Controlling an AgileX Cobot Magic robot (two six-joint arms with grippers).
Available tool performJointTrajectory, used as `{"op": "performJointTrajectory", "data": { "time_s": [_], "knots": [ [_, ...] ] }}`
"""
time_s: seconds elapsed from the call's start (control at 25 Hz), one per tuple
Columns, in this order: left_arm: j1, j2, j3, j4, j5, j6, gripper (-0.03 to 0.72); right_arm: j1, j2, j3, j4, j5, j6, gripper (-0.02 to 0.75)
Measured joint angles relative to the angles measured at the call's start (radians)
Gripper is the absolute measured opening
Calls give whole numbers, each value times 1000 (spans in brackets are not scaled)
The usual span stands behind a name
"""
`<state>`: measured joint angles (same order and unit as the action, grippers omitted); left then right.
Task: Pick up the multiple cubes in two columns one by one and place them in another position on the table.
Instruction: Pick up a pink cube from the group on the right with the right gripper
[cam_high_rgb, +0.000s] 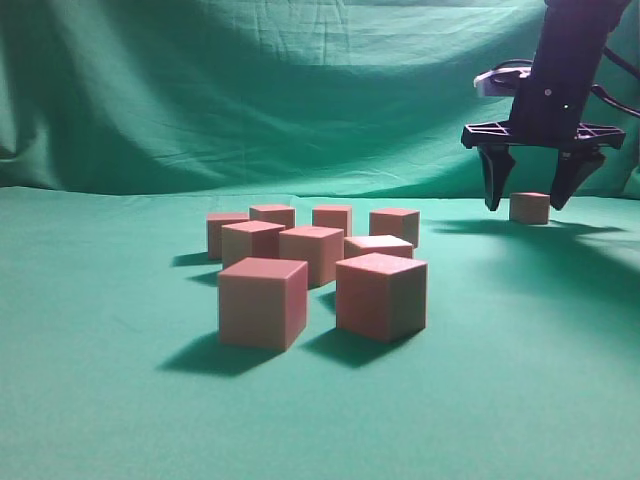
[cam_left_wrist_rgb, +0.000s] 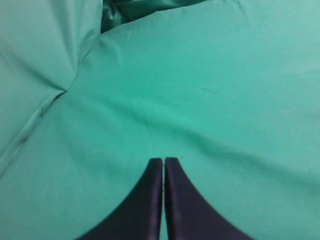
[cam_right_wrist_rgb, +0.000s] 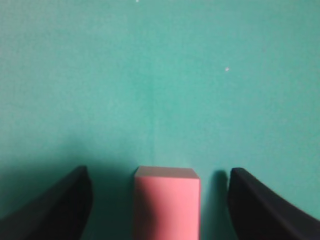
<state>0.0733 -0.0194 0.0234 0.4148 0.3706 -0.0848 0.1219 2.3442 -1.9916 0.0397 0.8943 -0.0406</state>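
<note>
right gripper (cam_high_rgb: 529, 196) spread open, straddling a lone pink cube (cam_high_rgb: 529, 207) without touching — nine-cube cluster (cam_high_rgb: 310, 265) well left of it, left gripper (cam_left_wrist_rgb: 163, 167) clenched empty above the green table (cam_high_rgb: 110, 400)

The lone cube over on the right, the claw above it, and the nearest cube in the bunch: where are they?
lone cube (cam_high_rgb: 529, 208): exterior view, front face.
right gripper (cam_high_rgb: 532, 188): exterior view, gap midway between the fingertips.
nearest cube (cam_high_rgb: 262, 304): exterior view, front face.
</note>
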Motion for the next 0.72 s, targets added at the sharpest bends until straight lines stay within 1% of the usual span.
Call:
{"op": "performJointTrajectory", "data": {
  "time_s": [0.08, 0.24, 0.28, 0.32, 0.52, 0.72],
  "knots": [
    [0, 0, 0, 0, 0, 0, 0, 0, 0, -2, 0, -8, 0, 476],
    [0, 0, 0, 0, 0, 0, 0, 0, 0, -2, 2, -17, 0, 272],
    [0, 0, 0, 0, 0, 0, 0, 0, 0, -2, 2, -17, -2, 254],
    [0, 0, 0, 0, 0, 0, 0, 0, 0, -2, 2, -17, -3, 265],
    [0, 0, 0, 0, 0, 0, 0, -1, 0, -5, 0, -12, -8, 265],
    [0, 0, 0, 0, 0, 0, 0, -1, -26, -76, 24, 81, -11, 265]
  ]
}}
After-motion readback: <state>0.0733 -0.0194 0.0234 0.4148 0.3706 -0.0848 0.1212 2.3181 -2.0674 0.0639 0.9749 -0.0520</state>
